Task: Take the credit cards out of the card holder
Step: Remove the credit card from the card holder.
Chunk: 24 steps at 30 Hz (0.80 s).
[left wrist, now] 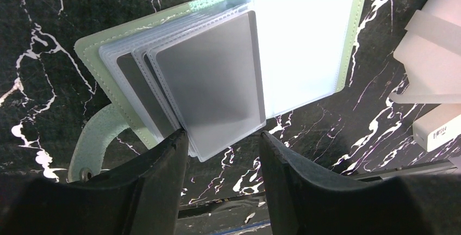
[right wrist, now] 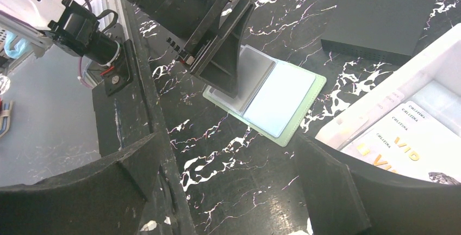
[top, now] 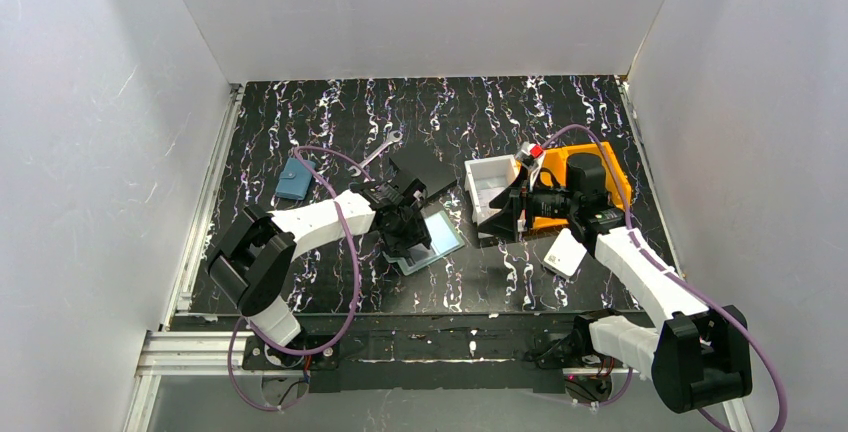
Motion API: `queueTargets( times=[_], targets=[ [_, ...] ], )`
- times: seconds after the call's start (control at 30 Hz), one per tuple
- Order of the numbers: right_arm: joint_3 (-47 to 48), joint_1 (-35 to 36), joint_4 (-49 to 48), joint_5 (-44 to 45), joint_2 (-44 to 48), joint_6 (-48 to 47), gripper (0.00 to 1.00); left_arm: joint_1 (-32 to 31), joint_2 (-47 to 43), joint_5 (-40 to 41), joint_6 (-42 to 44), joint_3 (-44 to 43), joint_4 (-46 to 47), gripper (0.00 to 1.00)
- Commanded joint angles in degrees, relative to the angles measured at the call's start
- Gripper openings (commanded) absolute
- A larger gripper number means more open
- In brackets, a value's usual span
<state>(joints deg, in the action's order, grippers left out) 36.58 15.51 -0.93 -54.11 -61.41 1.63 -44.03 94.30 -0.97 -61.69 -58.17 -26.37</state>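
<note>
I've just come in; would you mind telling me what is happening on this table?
The left gripper is down at the open card holder, which lies flat on the table. Its jaws stand apart on either side of the near edge of the clear sleeves, and nothing is gripped yet. The right gripper hangs wide open and empty nearby, next to the white box, where some cards lie.

Both arms [top: 320, 217] have white shells, black joints [top: 250, 262], purple cables [top: 357, 262].
</note>
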Motion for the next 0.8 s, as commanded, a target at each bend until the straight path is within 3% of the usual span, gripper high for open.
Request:
queueTargets(
  times=[0.0, 0.23, 0.33, 0.4, 0.5, 0.77],
  targets=[
    [-0.1, 0.8, -0.9, -0.2, -0.5, -1.1, 0.98, 0.5, -2.1, -1.1, 2.3, -1.2, 1.5, 0.49],
    [6.1, 8.8, 10.2, 5.2, -6.6, -10.7, 0.92, 1.1, -3.1, -4.9, 4.0, 1.4, 7.8, 0.49],
    [9.9, 12.0, 12.2, 9.1, -12.7, -10.6, 0.69, 1.3, -3.0, -5.6, 4.2, 2.1, 8.5, 0.50],
    [12.9, 13.0, 13.5, 10.2, -16.8, -10.1, 0.45, 1.6, -3.2, -6.1, 4.2, 2.9, 9.3, 0.50],
    [16.6, 13.2, 14.1, 10.9, -21.5, -8.3, 0.28, 1.9, -4.1, -6.5, 4.4, 4.5, 11.4, 0.50],
    [17.3, 13.2, 11.7, 10.9, -22.2, -5.4, 0.28, 3.0, -9.6, -6.4, 1.3, 13.2, 26.7, 0.51]
  ],
)
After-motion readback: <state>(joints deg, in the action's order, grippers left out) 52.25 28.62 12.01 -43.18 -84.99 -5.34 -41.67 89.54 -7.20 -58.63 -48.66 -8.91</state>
